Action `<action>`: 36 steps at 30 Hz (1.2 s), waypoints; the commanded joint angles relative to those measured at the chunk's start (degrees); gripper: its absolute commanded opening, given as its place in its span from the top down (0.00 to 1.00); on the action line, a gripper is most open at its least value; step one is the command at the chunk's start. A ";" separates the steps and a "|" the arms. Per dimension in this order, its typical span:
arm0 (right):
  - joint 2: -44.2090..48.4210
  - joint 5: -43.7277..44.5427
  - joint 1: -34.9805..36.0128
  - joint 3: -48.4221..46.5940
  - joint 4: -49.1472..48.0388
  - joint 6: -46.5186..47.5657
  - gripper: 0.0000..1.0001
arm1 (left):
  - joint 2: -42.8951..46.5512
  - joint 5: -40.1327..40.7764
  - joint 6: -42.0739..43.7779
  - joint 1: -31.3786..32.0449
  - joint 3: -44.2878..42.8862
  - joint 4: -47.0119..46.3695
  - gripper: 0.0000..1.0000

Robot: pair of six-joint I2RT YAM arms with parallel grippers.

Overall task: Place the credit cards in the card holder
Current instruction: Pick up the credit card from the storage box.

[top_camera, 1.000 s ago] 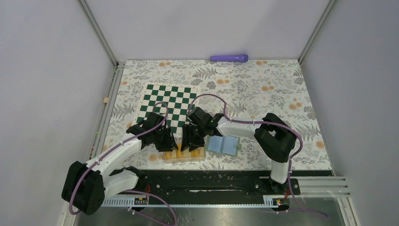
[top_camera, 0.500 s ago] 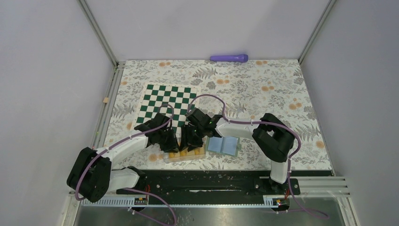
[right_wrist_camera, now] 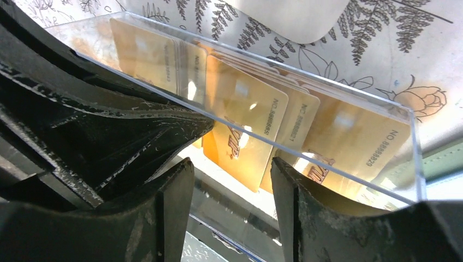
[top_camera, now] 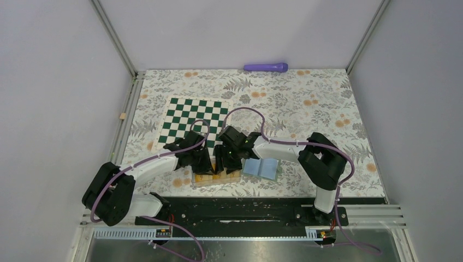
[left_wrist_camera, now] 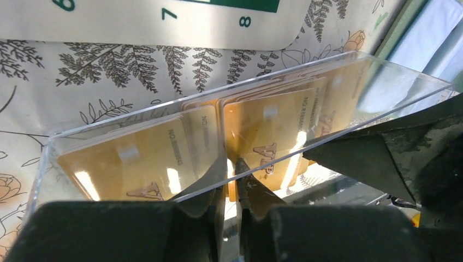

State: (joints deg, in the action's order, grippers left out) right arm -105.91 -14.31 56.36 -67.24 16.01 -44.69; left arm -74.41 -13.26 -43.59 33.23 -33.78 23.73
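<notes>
Several orange-yellow credit cards (left_wrist_camera: 273, 125) lie stacked in a clear plastic box (top_camera: 218, 178) near the table's front. They also show in the right wrist view (right_wrist_camera: 240, 114). My left gripper (top_camera: 203, 165) reaches down into the box. Its jaws (left_wrist_camera: 231, 170) are almost closed, with an orange card edge between the tips. My right gripper (top_camera: 228, 162) hangs over the same box, open and empty (right_wrist_camera: 232, 164), close against the left one. The card holder (top_camera: 262, 167) lies open, light blue side up, just right of the box.
A green-and-white chessboard (top_camera: 196, 117) lies behind the box on the floral cloth. A purple cylinder (top_camera: 266, 67) rests at the back edge. A small wooden block (top_camera: 123, 115) sits on the left rail.
My left arm has swung right and lowered into the box. The upright card seen between the grippers a second ago still shows between them. The right gripper barely moved.
</notes>
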 commanded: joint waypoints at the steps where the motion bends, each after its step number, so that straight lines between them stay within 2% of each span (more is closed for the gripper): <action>1: 1.16 4.41 0.16 0.47 4.07 2.33 0.39 | -4.24 5.61 0.26 0.97 2.62 2.11 0.89; 11: -1.68 -2.49 0.16 2.19 -2.89 -0.38 0.43 | -7.33 6.72 0.00 2.91 1.98 1.69 0.95; 17: 2.20 -3.84 -0.25 7.39 -11.14 -4.37 0.60 | -8.19 6.62 0.00 3.32 2.51 1.00 0.98; 24: 5.64 -7.89 -1.21 15.27 -28.34 -11.14 0.66 | -7.99 6.55 0.26 3.42 2.62 0.86 0.99; 32: 3.99 -11.45 -1.16 16.53 -35.29 -12.29 0.86 | -7.78 6.15 0.68 3.41 2.17 0.81 0.99; 36: 3.95 -12.19 -1.16 17.23 -37.88 -12.66 0.89 | -7.68 6.10 0.94 3.44 2.05 0.84 0.99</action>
State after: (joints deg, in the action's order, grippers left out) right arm -101.43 -22.33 54.39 -50.02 -12.91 -55.64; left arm -77.76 -10.92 -43.59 35.70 -35.51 23.51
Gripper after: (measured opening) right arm 0.120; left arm 0.016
